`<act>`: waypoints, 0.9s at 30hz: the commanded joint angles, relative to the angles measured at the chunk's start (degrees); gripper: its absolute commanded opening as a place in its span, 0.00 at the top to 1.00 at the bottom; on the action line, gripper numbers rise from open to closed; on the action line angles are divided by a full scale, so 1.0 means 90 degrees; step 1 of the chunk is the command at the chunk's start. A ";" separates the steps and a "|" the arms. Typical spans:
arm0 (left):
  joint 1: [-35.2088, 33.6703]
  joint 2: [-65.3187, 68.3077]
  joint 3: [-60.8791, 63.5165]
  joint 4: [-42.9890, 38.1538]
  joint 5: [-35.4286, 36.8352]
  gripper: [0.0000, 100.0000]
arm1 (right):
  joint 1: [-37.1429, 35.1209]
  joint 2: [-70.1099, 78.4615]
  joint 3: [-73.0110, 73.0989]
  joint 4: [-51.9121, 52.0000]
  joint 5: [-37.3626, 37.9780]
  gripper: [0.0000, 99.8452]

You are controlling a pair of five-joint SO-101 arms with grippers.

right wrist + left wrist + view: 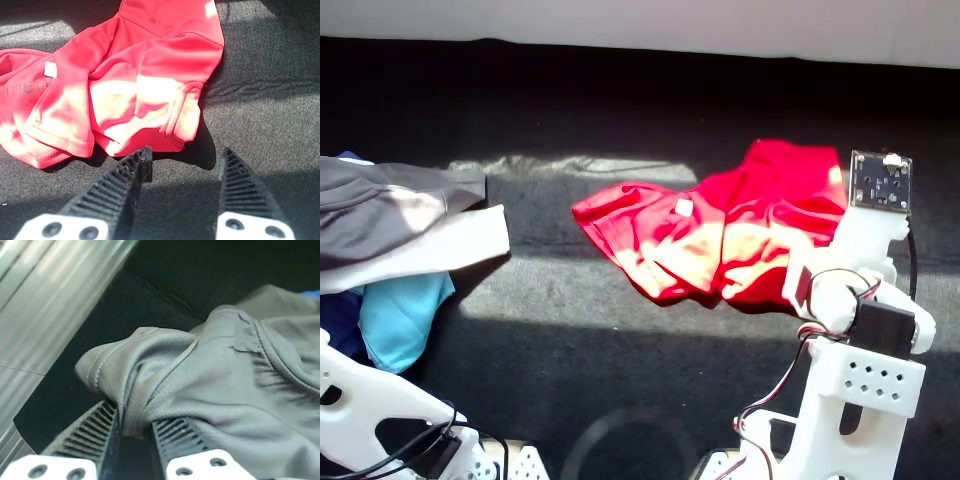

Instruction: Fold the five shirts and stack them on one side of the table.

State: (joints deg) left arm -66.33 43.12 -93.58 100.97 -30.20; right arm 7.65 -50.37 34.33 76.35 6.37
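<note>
Red shirt with white label lies before the wide right gripper; left gripper pinches grey shirt.

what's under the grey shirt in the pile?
A white shirt sticks out beneath the grey shirt, with a light blue shirt and a dark blue shirt lower. How far they run under the grey is covered.

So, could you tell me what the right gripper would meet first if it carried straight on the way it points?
Probably the red shirt, whose near edge lies just ahead of the open right gripper; if angled steeply, it might touch the table first.
</note>
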 commanded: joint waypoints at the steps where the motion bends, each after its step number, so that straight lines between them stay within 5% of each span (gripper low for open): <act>1: -0.0054 0.0181 -0.0181 0.0000 -0.0156 0.87 | -0.0015 0.0015 -0.0190 -0.0024 -0.0039 0.78; 5: -0.0054 0.0122 -0.0200 -0.0059 0.0527 0.75 | -0.0005 0.0015 -0.0190 -0.0024 -0.0029 0.78; 13: 0.0435 -0.1118 -0.0190 -0.0713 0.2032 0.74 | -0.0005 0.0015 -0.0190 -0.0024 -0.0029 0.78; 21: 0.2994 -0.1529 -0.0005 0.0068 0.1983 0.74 | 0.0005 0.0015 -0.0190 -0.0024 -0.0029 0.78; 27: 0.4830 -0.1529 0.1529 0.0088 0.2022 0.74 | 0.0864 -0.0034 -0.0249 0.0024 -0.0029 0.78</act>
State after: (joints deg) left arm -31.16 31.78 -86.02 101.41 -12.62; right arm 11.08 -50.37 34.33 76.35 6.37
